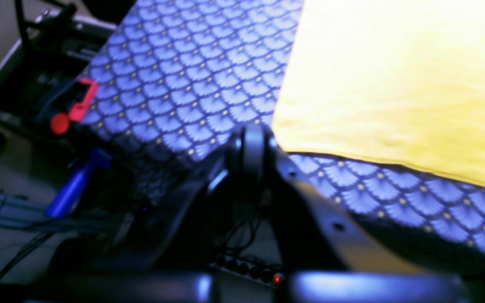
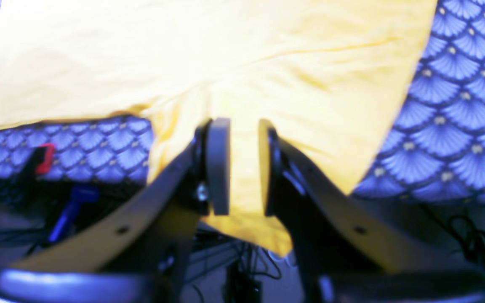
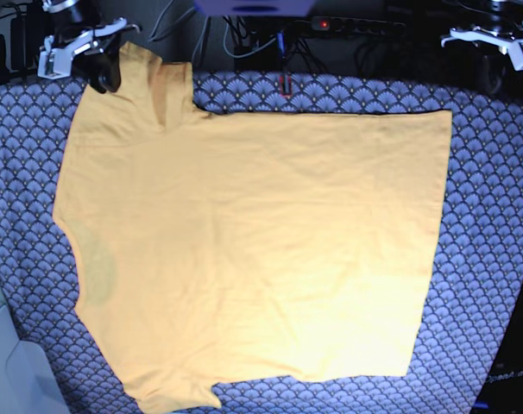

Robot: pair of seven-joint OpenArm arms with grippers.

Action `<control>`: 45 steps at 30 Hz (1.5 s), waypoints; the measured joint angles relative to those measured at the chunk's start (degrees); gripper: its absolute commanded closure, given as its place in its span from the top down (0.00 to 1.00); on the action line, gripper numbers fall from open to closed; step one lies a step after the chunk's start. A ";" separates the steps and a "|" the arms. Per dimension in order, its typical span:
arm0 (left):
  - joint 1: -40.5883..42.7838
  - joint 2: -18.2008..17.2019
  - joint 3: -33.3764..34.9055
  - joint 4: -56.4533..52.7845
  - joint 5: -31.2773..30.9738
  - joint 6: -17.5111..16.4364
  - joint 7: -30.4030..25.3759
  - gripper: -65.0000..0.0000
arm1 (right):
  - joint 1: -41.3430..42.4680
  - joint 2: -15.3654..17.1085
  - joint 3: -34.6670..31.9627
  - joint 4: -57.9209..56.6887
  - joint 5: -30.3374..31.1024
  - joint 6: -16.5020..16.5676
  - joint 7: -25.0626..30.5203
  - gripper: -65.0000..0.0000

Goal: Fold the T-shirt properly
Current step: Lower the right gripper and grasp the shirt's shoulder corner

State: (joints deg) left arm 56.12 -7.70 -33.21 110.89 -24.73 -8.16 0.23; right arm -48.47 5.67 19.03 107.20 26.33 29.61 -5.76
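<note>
Lying below parted right jaws, T-shirt point(image 2: 242, 84)

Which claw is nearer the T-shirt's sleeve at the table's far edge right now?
Right. The right claw hovers above that sleeve of the T-shirt, nothing between its parted jaws. The left claw is shut, off the shirt's hem corner at the opposite end.

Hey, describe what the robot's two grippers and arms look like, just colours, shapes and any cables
In the wrist views, both the left gripper and the right gripper have dark, black-looking bodies with two flat grey rounded pads on tapering fingers with small round holes. From the base view, each arm end shows white brackets over black parts. Dark cables hang behind them; the blur hides any markings.
</note>
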 measured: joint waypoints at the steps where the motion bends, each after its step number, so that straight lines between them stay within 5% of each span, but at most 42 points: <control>1: 0.00 0.33 -0.07 0.00 0.02 0.02 0.09 0.00 | 0.87 0.00 1.25 0.00 1.44 2.10 -1.92 0.27; 5: -1.22 0.81 -0.07 -0.15 0.09 0.20 1.60 0.00 | 3.72 -0.15 6.08 -0.07 10.93 10.08 -12.35 0.35; 13: -1.55 1.03 -0.04 -0.15 0.24 0.13 1.29 0.00 | 13.46 -2.27 19.82 -5.86 15.54 10.23 -31.41 0.37; 18: -1.55 0.81 -0.13 -0.15 0.26 0.22 1.29 0.00 | 19.41 1.40 23.69 -16.79 15.52 9.66 -40.65 0.37; 45: -1.75 1.03 -0.13 -0.15 0.24 0.46 1.29 0.00 | 20.52 1.77 21.46 -11.96 15.91 9.62 -49.99 0.37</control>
State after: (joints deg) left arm 54.37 -6.68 -33.34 110.74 -24.49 -7.70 1.52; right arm -27.94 7.44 40.49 95.24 42.24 39.22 -55.75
